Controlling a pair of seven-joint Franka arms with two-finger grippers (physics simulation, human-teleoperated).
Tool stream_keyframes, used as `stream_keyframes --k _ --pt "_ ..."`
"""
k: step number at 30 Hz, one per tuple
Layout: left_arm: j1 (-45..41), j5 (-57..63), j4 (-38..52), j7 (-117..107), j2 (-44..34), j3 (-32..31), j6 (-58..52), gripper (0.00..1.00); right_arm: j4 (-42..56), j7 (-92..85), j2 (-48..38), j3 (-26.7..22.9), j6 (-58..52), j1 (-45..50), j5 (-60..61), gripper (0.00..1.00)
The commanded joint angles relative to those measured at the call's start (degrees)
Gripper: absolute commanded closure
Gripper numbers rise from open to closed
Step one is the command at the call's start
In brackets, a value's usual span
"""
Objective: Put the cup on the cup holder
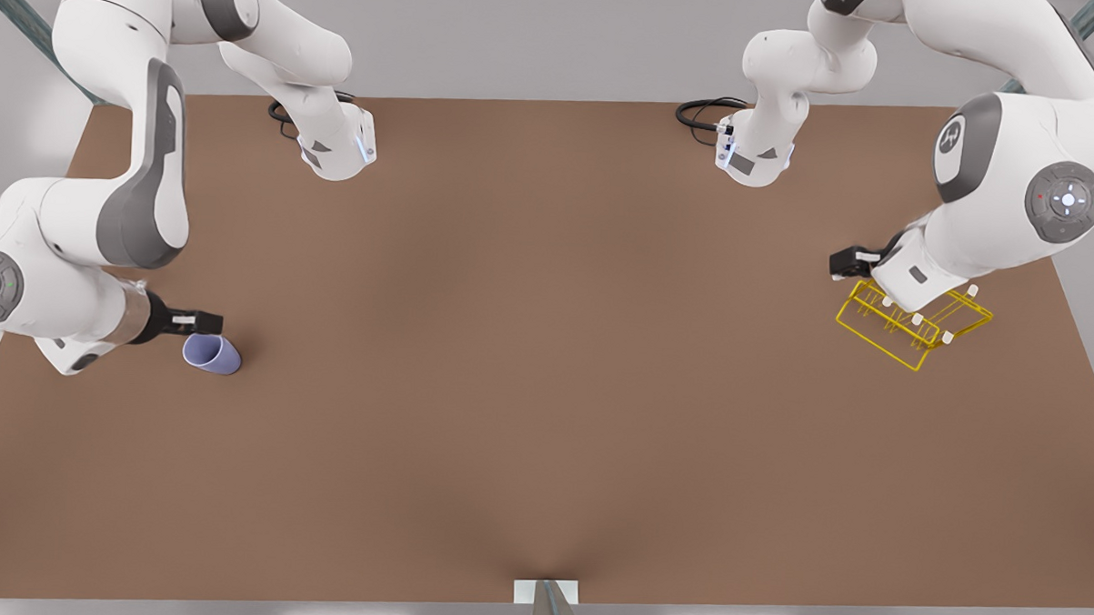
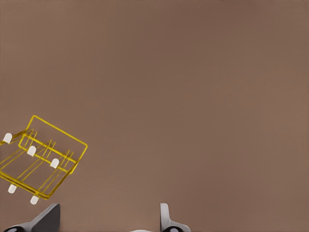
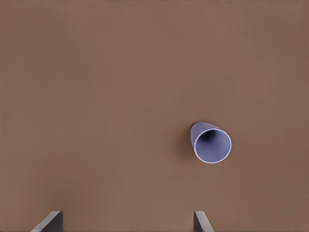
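My right gripper hangs over the brown table at the front view's left, just beside the cup, and its fingers are spread wide and released, with nothing but bare tabletop between them. Seen from my right wrist, the cup stands apart from those fingers, off to one side of the gap, untouched; its open mouth faces the camera and I can see down into its dark inside. In the front view the cup looks tilted or lying over, its rim turned toward the front view's left, though I cannot say for sure whether it rests on its side or its base. My left gripper is far across the table at the front view's right, poised by the far-left part of the cup holder, and its fingers are likewise parted and clutch nothing. From my left wrist the cup holder sits beside the open fingers, its yellow wire frame lying askew to the table's edges and its white-capped pegs showing. The cup and the cup holder lie well apart, on opposite sides of the table.
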Motion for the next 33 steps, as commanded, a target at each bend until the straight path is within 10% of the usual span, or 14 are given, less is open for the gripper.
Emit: stream_keyframes --k 1,16,17,19,22,33 --pt "-0.15 0.29 0.06 -1.94 -0.03 -0.07 3.38 0.00 -0.45 1.19 0.24 0.07 3.76 0.13 -0.06 0.00" --pt "-1.38 -0.24 1.55 -7.48 7.96 0.11 6.01 0.00 -14.60 0.40 3.93 1.12 19.48 -3.74 -4.27 0.00" --pt "-1.02 -0.33 1.55 -7.48 7.88 0.19 5.93 0.00 -23.82 0.31 -0.81 1.56 32.67 -4.44 -4.46 0.00" --pt "-1.46 -0.42 1.46 -7.83 8.14 0.11 6.10 0.00 -24.71 1.19 -2.39 11.23 34.52 -12.70 -4.72 0.00" --pt "-1.29 -0.94 1.46 -8.09 8.23 -0.07 6.01 0.00 -29.10 0.05 -1.16 11.93 42.96 -14.73 -6.48 0.00" --pt "-2.08 -3.32 1.29 -8.45 8.84 -0.16 6.19 0.00 -31.21 -6.19 -1.07 12.11 41.99 -17.28 -6.92 0.00"
